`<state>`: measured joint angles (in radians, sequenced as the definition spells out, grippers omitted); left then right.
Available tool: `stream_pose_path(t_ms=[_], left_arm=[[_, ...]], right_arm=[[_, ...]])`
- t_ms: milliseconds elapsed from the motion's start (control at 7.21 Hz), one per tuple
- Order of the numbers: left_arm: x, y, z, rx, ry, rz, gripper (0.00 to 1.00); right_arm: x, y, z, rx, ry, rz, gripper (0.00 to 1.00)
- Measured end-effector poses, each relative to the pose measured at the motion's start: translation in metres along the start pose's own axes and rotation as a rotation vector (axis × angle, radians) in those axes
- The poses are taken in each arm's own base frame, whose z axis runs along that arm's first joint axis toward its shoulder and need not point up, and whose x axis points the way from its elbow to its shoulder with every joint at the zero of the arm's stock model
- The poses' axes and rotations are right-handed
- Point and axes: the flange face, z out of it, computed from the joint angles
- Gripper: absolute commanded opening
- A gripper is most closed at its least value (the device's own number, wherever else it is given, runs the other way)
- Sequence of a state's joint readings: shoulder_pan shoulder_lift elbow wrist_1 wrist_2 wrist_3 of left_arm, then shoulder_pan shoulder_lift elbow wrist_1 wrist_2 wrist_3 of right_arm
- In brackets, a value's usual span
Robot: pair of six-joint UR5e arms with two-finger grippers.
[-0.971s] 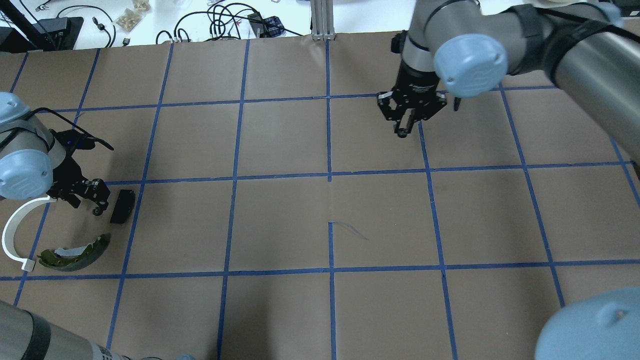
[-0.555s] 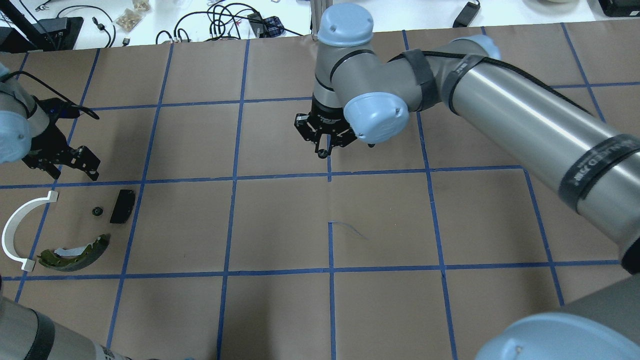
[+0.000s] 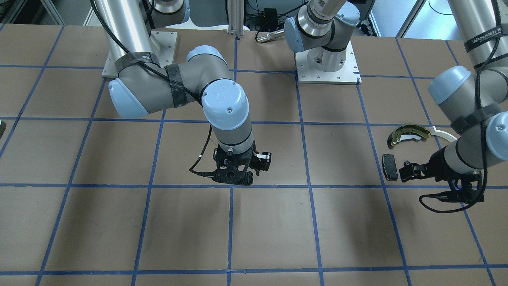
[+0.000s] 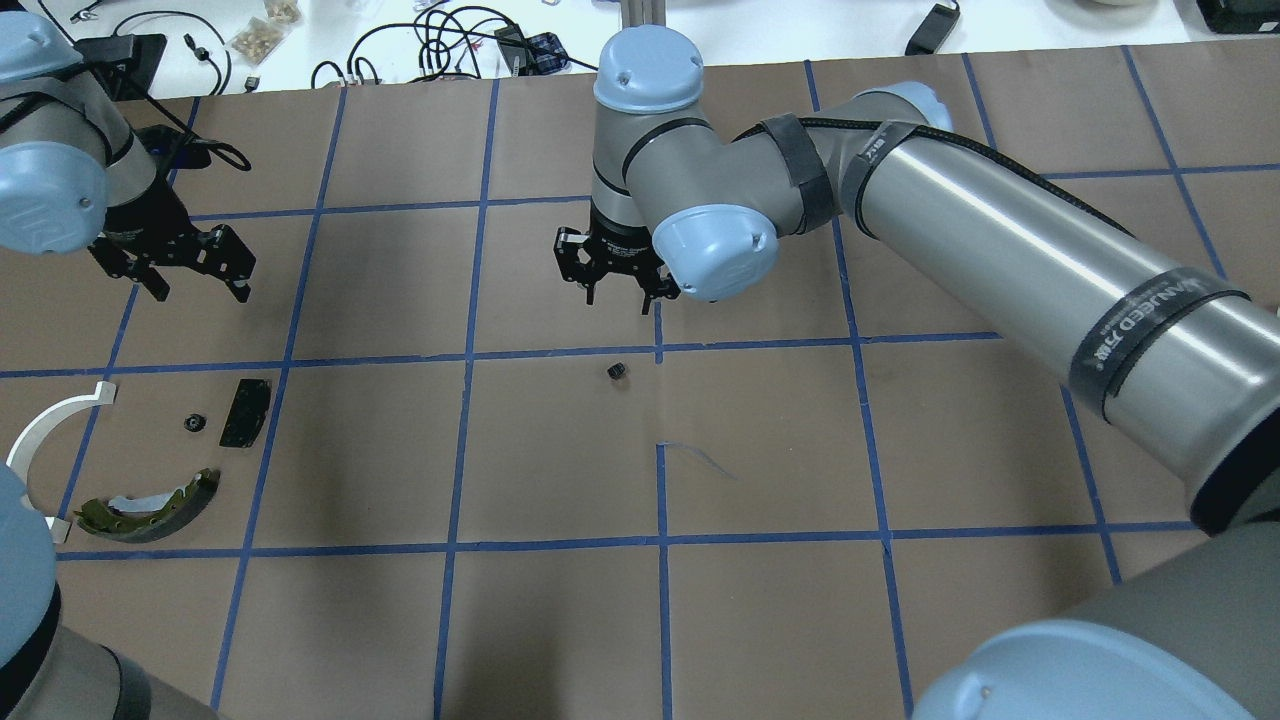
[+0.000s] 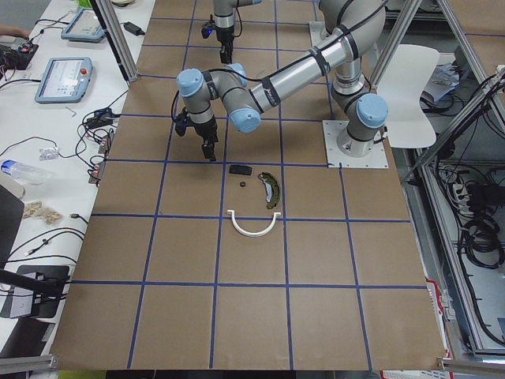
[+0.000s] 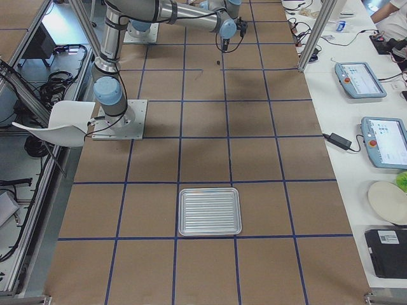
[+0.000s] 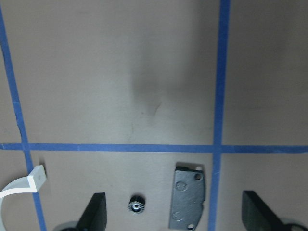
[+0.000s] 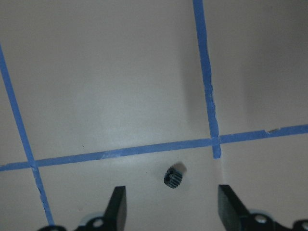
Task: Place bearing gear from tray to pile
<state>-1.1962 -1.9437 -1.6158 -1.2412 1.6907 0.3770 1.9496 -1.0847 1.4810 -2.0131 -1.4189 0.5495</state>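
Tape crossing [image 4: 659, 352]: bearing gear [image 4: 617, 371] is lying just beside it, well apart from the pile, probably because this is a spot both arms can reach.
Right gripper [image 4: 617, 298]: is hovering over that gear, fingers spread, gripping nothing.
Left gripper [image 4: 200, 289]: is hanging near the pile with fingers spread, likely readying to collect.
Pile: second gear [image 4: 193, 422] is sitting just beside the brake pad [image 4: 245, 411], near the brake shoe [image 4: 150, 505] and white arc [image 4: 40, 440].
Tray [image 6: 210, 211]: is lying at the table's far right end.

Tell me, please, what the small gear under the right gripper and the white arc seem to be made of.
The gear looks like dark metal or hard plastic, matte: black, finely toothed, no shine; which one is unclear. The white arc looks like smooth plastic: thin, uniformly white, evenly curved.
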Motion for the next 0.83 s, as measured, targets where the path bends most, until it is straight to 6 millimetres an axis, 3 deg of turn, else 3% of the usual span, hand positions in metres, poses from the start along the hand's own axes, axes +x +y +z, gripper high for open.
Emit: stream_pose_path(t_ms=[277, 416, 694, 832], left_arm=[[0.052, -0.006, -0.013, 0.033, 0.028, 0.011, 1.00], [0.092, -0.008, -0.018, 0.041, 0.027, 0.028, 1.00], [0.158, -0.010, -0.015, 0.041, 0.037, 0.058, 1.00], [0.188, -0.008, -0.013, 0.041, 0.068, 0.088, 1.00]], right_arm=[[0.011, -0.019, -0.031, 0.039, -0.002, 0.003, 1.00], [0.034, -0.033, -0.059, 0.046, 0.010, -0.009, 1.00], [0.109, -0.050, -0.132, 0.037, 0.047, -0.040, 1.00], [0.147, -0.047, -0.168, 0.038, 0.086, -0.060, 1.00]])
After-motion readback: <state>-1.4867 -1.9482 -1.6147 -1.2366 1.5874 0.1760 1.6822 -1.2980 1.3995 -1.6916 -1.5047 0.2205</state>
